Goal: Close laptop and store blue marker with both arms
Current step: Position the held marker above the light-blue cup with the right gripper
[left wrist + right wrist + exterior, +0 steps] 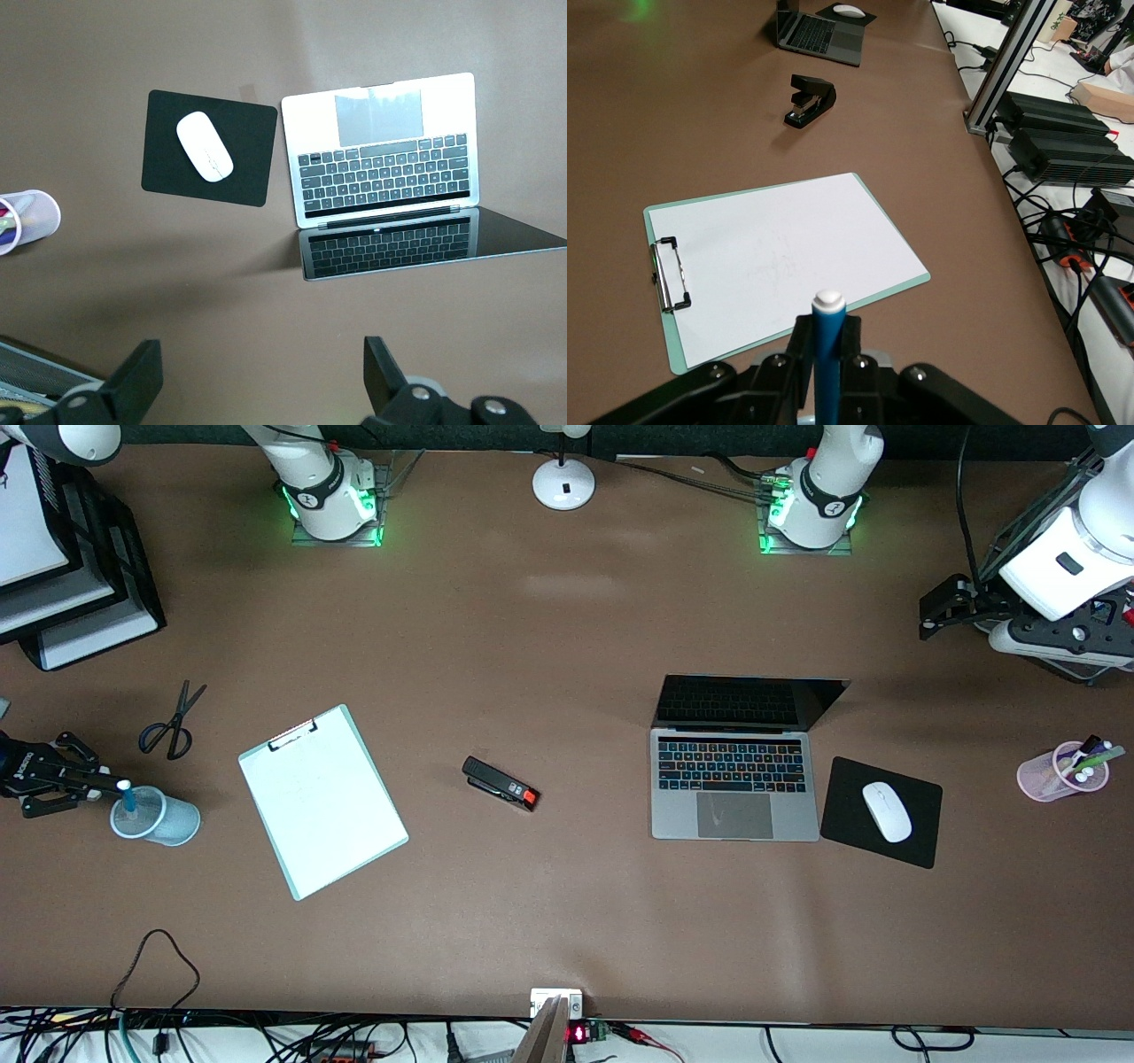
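the white clipboard (322, 802) lies on the brown bench (567, 921) nearest the front camera, its clip end pointing toward the robot bases. beside it, toward the left arm's end, sits a black stapler (500, 783) with a red tip. further toward that end the laptop (735, 779) rests open on the bench, keyboard toward the front camera and dark screen tilted back. a white mouse (887, 811) lies on a black mouse pad (921, 841) just beside the laptop, and a pink cup (1061, 772) holding pens stands near the bench's edge at the left arm's end.

at the right arm's end, the right pincer (104, 785) is clamped on the blue marker (128, 795), holding it upright with its white end on top and its lower end inside a pale blue cup (156, 818). black scissors (173, 722) lie a little farther from the front camera than the cup, between it and the stacked paper trays (97, 615) at the corner.

the left pincer (932, 613) hangs over bare bench, farther from the front camera than the laptop, its fingers (133, 381) wide apart and holding nothing; this arm waits.
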